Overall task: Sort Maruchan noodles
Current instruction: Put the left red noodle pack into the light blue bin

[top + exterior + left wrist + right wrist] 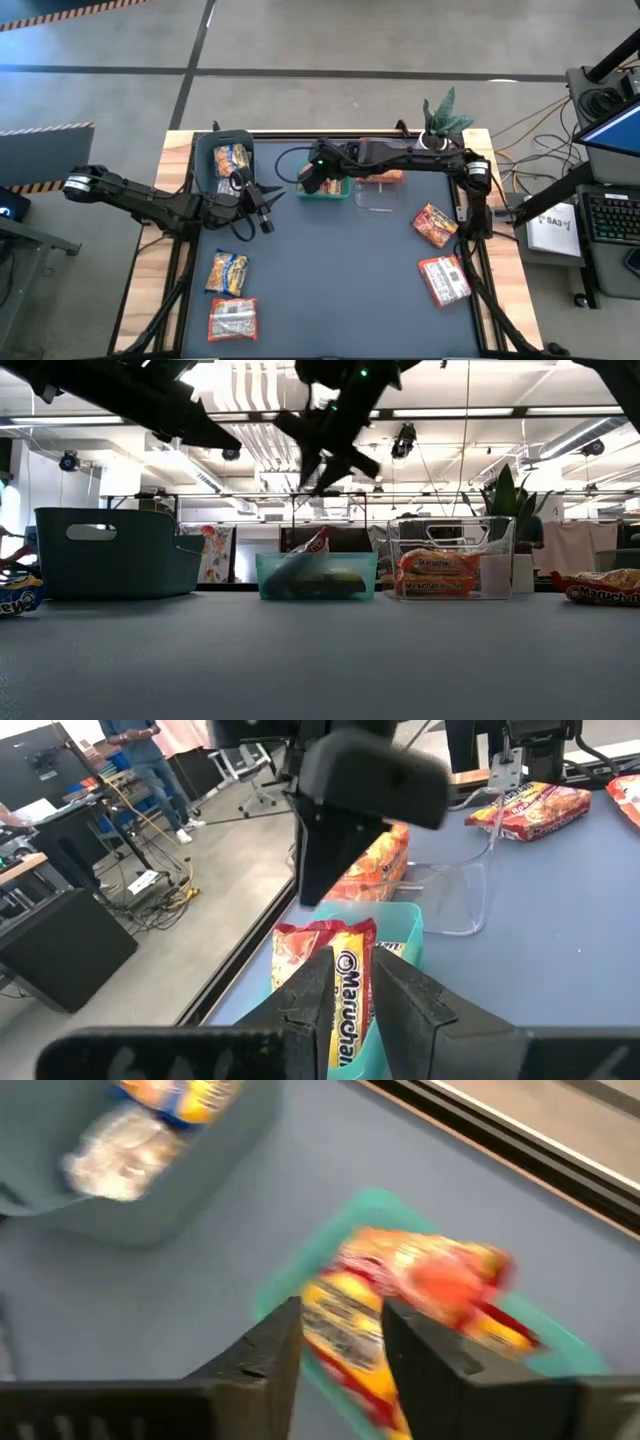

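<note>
Right gripper [312, 185], fingers apart and empty, hangs over a propped packet [400, 1295] that may topple out of the teal bin [325, 193].

The right wrist view was smeared by motion, so the print on the red-and-yellow packet [400, 1305] in the teal bin [375, 1210] could not be read. In the low view a packet [18, 595] was cut off at the left edge and another [605, 588] at the right edge. From above, the right gripper [315, 180] covered most of the teal bin's contents, and the labels on the table's packets were too small to read
</note>
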{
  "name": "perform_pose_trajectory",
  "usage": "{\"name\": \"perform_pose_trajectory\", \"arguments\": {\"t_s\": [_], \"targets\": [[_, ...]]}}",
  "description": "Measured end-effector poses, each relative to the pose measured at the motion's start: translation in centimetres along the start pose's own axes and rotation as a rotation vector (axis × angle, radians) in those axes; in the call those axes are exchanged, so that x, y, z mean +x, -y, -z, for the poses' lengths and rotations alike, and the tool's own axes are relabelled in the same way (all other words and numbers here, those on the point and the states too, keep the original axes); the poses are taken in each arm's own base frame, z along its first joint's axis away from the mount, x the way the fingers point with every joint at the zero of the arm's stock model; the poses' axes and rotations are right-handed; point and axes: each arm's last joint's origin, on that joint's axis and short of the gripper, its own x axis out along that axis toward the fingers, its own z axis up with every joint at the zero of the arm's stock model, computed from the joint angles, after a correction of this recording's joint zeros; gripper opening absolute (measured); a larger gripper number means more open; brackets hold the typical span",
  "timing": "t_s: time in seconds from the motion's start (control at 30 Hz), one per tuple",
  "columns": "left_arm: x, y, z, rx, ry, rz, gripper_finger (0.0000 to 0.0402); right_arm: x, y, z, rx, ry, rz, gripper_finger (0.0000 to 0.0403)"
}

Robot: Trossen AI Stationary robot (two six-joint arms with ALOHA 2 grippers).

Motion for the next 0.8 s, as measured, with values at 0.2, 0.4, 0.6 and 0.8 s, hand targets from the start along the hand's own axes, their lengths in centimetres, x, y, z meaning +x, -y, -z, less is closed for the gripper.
{"name": "perform_pose_trajectory", "arguments": {"t_s": [0.2, 0.4, 0.6, 0.8], "targets": [[0.0, 0.0, 0.1, -0.011, -0.005, 0.001, 0.0052, 1.1, 2.0, 1.3, 0.004, -0.122, 0.197, 0.0021], [0.0, 0.0, 0.3, -0.006, -0.012, 0.002, 0.0052, 3.6, 2.0, 2.1, -0.005, -0.157, 0.228, 0.0010], [0.0, 0.1, 0.3, -0.005, -0.012, 0.002, 0.0052, 4.8, 1.6, 2.1, -0.009, -0.117, 0.193, 0.0009], [0.0, 0.1, 0.3, -0.008, -0.013, 0.002, 0.0052, 5.0, 0.7, 1.1, -0.005, -0.038, 0.079, 0.0009]]}}
